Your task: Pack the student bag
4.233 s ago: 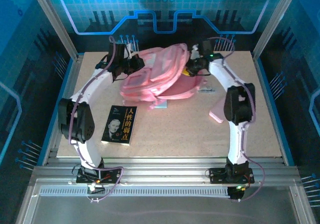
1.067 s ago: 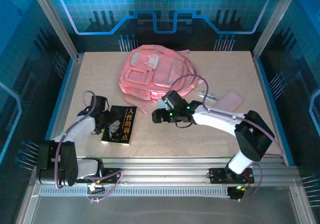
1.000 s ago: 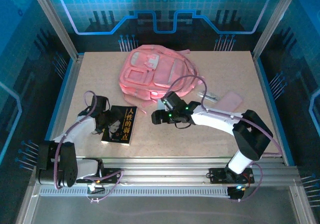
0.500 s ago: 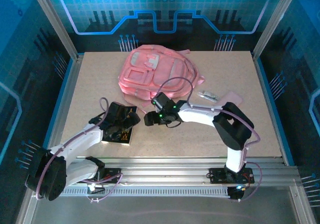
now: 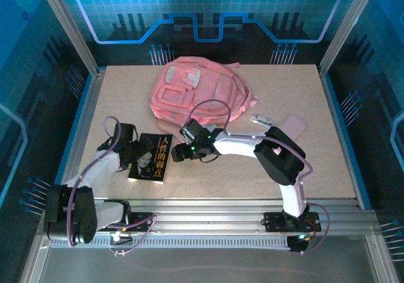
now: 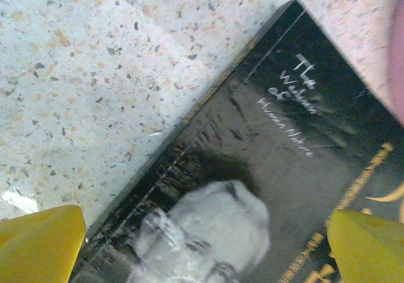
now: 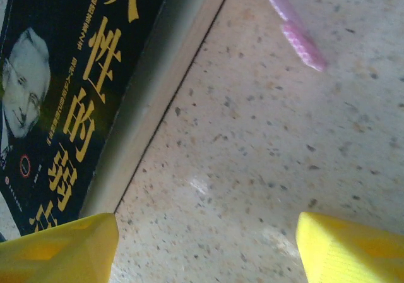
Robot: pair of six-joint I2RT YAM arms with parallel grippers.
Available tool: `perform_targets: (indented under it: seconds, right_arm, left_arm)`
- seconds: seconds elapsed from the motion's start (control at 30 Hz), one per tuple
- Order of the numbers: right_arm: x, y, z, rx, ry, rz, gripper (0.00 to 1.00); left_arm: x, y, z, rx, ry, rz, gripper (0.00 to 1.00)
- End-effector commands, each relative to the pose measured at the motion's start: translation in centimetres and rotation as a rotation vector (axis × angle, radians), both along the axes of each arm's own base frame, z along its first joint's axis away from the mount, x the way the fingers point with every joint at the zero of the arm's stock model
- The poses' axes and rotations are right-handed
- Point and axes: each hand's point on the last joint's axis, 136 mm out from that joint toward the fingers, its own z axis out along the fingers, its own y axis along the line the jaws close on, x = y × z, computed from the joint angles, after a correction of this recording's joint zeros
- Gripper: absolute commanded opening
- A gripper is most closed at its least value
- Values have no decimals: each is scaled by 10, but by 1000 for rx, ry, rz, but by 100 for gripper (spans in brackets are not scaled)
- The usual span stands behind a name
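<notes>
The student bag (image 5: 199, 93), a pink backpack with pale patches, lies flat at the back middle of the table (image 5: 252, 175). A black book (image 5: 153, 158) with a man's portrait and yellow characters lies in front of it. My left gripper (image 5: 139, 156) hovers low over the book's left part, and in the left wrist view the gripper (image 6: 202, 251) is open, with the book (image 6: 265, 169) below its yellow fingertips (image 6: 38, 245). My right gripper (image 5: 177, 155) is open beside the book's right edge. In the right wrist view that gripper (image 7: 202, 248) is over bare table next to the book (image 7: 69, 87).
A pink strap end (image 7: 293, 33) of the bag lies on the table near the right gripper. A flat pink item (image 5: 292, 127) and a small pale object (image 5: 261, 119) lie right of the bag. A metal frame surrounds the table.
The right gripper has slid left to the book's right edge. The left gripper, over the book's middle half a second ago, has drawn back to its left side.
</notes>
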Motion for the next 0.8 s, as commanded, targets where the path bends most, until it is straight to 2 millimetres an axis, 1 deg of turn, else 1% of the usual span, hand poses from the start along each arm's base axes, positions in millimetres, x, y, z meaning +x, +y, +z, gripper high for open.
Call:
perform_targets:
  seconds: [0.0, 0.1, 0.17, 0.27, 0.33, 0.4, 0.47, 0.53, 0.6, 0.67, 0.73, 0.77]
  right_arm:
    - [-3, 22, 5, 39, -13, 43, 74]
    - [-3, 28, 5, 49, -10, 45, 73]
    - [-2, 28, 5, 44, -10, 42, 73]
    - [1, 23, 4, 26, -14, 25, 73]
    - [2, 20, 4, 24, -7, 15, 73]
    - [4, 20, 5, 28, -6, 12, 72]
    - [5, 20, 3, 22, 5, 14, 72]
    - [6, 17, -2, 6, 25, 2, 71]
    - [8, 13, -3, 3, 33, -13, 69]
    - [11, 8, 1, 4, 26, -27, 63]
    - [11, 4, 7, 8, 23, -35, 54]
    - [10, 3, 14, 22, 26, -32, 53]
  left_arm:
    - [-4, -3, -15, -11, 38, -68, 99]
    - [-3, -11, -22, -57, 54, -87, 99]
    - [-3, -24, -21, -127, 55, -98, 99]
    - [-6, -49, -9, -234, 33, -98, 99]
    - [-5, -68, 4, -303, -11, -96, 99]
    - [-4, -83, 13, -344, -48, -88, 99]
    - [-4, -99, 18, -388, -68, -87, 99]
    - [-5, -111, 17, -416, -62, -94, 99]
    - [-6, -113, 13, -404, -49, -100, 99]
    - [-9, -110, 7, -381, -33, -90, 99]
    - [-11, -105, 2, -355, -25, -80, 99]
    - [-12, -101, -1, -338, -19, -68, 99]
